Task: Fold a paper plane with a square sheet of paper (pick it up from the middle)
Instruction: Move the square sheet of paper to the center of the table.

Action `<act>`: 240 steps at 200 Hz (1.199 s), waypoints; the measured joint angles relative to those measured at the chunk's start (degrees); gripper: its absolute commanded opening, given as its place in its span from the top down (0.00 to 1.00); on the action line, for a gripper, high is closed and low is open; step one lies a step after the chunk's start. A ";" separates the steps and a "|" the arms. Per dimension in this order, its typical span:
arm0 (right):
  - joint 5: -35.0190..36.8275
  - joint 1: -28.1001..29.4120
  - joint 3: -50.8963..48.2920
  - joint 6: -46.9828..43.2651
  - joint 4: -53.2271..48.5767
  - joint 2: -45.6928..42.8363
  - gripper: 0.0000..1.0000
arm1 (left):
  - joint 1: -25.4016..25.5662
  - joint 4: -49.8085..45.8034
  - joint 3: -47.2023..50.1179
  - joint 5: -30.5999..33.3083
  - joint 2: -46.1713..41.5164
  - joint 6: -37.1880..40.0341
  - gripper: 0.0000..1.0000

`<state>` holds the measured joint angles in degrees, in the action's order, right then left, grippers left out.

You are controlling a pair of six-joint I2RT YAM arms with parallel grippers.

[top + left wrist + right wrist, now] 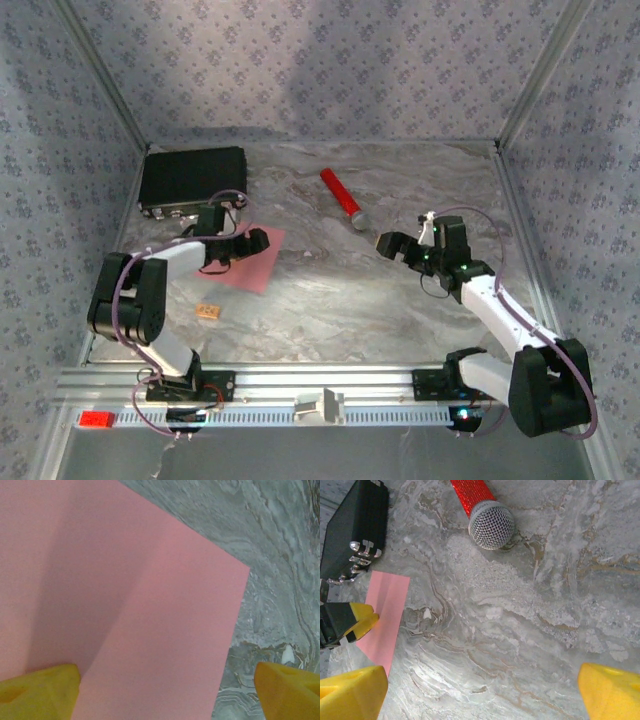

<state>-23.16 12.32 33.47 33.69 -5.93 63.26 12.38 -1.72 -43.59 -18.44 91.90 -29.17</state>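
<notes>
Marbled grey tabletop (pixel 330 300), walled on three sides, open across its centre. The flat pink-red square sheet of paper (pixel 250 268) lies left of centre, near the black rectangular case (pixel 192 178). The left pincer (pixel 258 240), spread, straddles the sheet's right edge. The right pincer (pixel 385 243), spread and empty, stands well apart.

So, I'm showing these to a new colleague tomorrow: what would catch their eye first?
The pink-red sheet of paper lies flat, left of centre, with the left gripper open over it. Next comes the red microphone with its grey mesh head, back middle, and the black case in the far left corner.
</notes>
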 measured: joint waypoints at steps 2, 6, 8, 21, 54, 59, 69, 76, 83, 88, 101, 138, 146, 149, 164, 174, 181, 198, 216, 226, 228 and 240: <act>0.04 0.02 -0.04 0.02 -0.07 -0.02 0.01 | 0.33 0.07 0.00 0.02 0.00 -0.37 0.10; 0.20 0.11 -0.15 0.20 -0.17 -0.07 0.01 | 1.07 0.22 -0.04 0.46 0.02 -1.07 0.10; 0.28 0.11 -0.22 0.22 -0.24 -0.13 0.01 | 1.33 0.26 -0.04 0.48 0.02 -1.33 0.10; 0.87 0.31 -0.70 0.68 -0.81 -0.76 0.01 | 4.39 0.35 -0.13 2.82 0.04 -4.50 0.10; 2.12 0.92 -3.34 3.45 -2.21 -3.98 0.01 | 14.29 5.27 1.40 8.87 0.02 -14.99 0.09; 2.43 1.05 -3.91 4.09 -2.49 -4.70 0.01 | 16.02 6.19 1.62 9.84 0.02 -16.74 0.09; 2.84 1.27 -4.81 4.96 -2.91 -5.88 0.01 | 18.88 7.48 1.88 11.74 0.02 -19.78 0.08; 3.08 1.38 -5.44 5.64 -3.06 -6.84 0.01 | 21.20 8.33 2.08 13.20 0.02 -22.45 0.08; 3.32 1.55 -6.08 6.27 -3.21 -7.89 0.01 | 23.28 8.94 2.16 14.38 0.02 -24.50 0.08; 3.50 1.68 -6.51 6.69 -3.30 -8.55 0.01 | 24.65 9.27 2.16 15.13 0.04 -25.90 0.08; 3.87 1.95 -7.52 7.78 -3.50 -10.21 0.01 | 27.56 9.25 2.03 16.68 0.04 -28.50 0.07; 3.85 2.56 -7.96 8.79 -4.20 -12.35 0.01 | 29.55 1.95 -1.49 19.37 0.04 -27.15 0.05; 3.82 2.75 -7.96 8.79 -4.20 -12.50 0.01 | 29.16 -0.42 -2.69 19.54 0.04 -25.22 0.05; 3.82 2.84 -7.96 8.79 -4.20 -12.52 0.01 | 28.92 -1.55 -3.30 19.56 0.04 -24.22 0.05; 3.82 3.30 -7.96 8.76 -4.20 -12.48 0.01 | 27.71 -5.16 -5.42 18.64 0.04 -19.61 0.05; 3.82 3.63 -7.96 8.76 -4.17 -12.48 0.01 | 26.53 -7.17 -6.51 17.00 0.09 -16.61 0.06; 3.82 3.82 -7.96 8.76 -4.17 -12.44 0.01 | 25.59 -8.26 -7.13 15.80 0.17 -14.58 0.06; 3.82 4.33 -7.96 8.76 -4.15 -12.02 0.01 | 23.67 -10.34 -7.52 12.94 0.66 -10.64 0.06; 3.85 4.85 -7.96 8.76 -4.17 -11.56 0.01 | 22.69 -12.41 -7.52 10.60 1.68 -8.07 0.06; 3.85 5.11 -7.96 8.76 -4.15 -11.52 0.01 | 22.64 -13.11 -7.52 9.53 2.27 -7.21 0.06; 3.87 5.16 -7.96 8.76 -4.15 -11.50 0.01 | 22.64 -13.18 -7.52 9.38 2.36 -7.08 0.07; 3.87 5.49 -7.96 8.79 -4.15 -11.50 0.01 | 22.64 -13.11 -7.52 8.55 2.40 -6.84 0.08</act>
<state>-19.29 17.80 25.52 42.48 -10.09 51.77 35.03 -14.83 -51.11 -9.89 94.30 -36.01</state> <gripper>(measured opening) 0.990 0.932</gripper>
